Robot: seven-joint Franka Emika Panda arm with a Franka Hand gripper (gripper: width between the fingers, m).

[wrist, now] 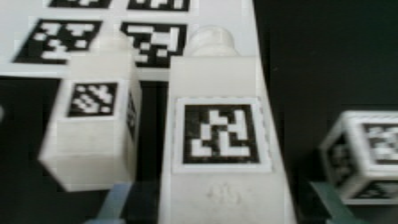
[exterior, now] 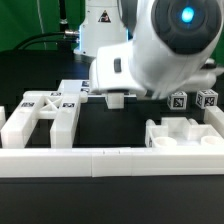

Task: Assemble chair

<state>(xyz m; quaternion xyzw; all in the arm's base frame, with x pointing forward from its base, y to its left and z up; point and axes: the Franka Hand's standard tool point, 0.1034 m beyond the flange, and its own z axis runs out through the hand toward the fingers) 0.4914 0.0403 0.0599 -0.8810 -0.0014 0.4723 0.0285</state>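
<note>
My gripper (exterior: pixel 115 97) is low over the table, just in front of the marker board (exterior: pixel 75 88). In the wrist view my gripper (wrist: pixel 222 196) has its jaws against both sides of a long white tagged chair piece (wrist: pixel 222 130). A second long tagged piece (wrist: pixel 98 110) lies right beside it. A slotted chair panel (exterior: pixel 40 115) lies at the exterior view's left. A pegged block (exterior: pixel 182 135) sits at the right, with two small tagged cubes (exterior: pixel 180 100) behind it. One cube also shows in the wrist view (wrist: pixel 365 150).
The long low white rail (exterior: pixel 110 160) runs along the front of the table. The marker board also shows in the wrist view (wrist: pixel 116 30), just beyond the two long pieces. The arm's bulky white body (exterior: pixel 165 50) hides much of the table's middle and back.
</note>
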